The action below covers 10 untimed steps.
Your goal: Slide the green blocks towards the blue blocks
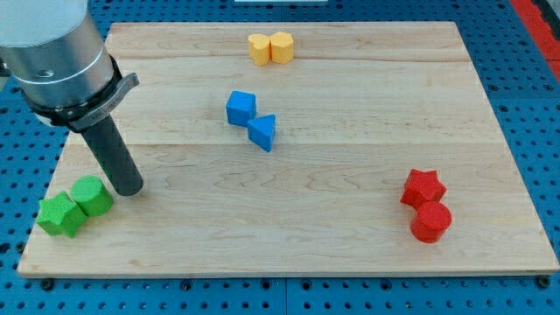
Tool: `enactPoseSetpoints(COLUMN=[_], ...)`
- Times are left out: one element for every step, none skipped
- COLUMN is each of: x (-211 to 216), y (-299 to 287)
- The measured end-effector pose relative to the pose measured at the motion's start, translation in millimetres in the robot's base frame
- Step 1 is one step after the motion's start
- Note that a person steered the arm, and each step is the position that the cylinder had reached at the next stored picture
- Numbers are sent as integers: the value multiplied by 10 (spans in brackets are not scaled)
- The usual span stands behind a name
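Two green blocks lie at the view's lower left: a green round-edged block (92,196) and a green star-like block (60,214), touching each other. My tip (128,187) rests on the board just to the right of the round-edged green block, almost touching it. Two blue blocks sit near the board's upper middle: a blue cube (241,108) and a blue triangular block (262,132), touching. The blue blocks are far to the right of and above my tip.
Two yellow blocks (269,47) sit at the view's top middle. A red star (423,187) and a red cylinder (430,221) sit at the lower right. The wooden board (350,254) lies on a blue perforated table; the green blocks are near its left edge.
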<state>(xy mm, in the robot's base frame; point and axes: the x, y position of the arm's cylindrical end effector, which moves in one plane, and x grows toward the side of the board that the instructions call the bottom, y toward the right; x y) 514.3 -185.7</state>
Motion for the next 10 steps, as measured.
enactPoseSetpoints(x=[80,100,113,130,10,6,-156,-174,-174,-244], y=[15,42,141,127,479,1247,1553,1594,1595,1595])
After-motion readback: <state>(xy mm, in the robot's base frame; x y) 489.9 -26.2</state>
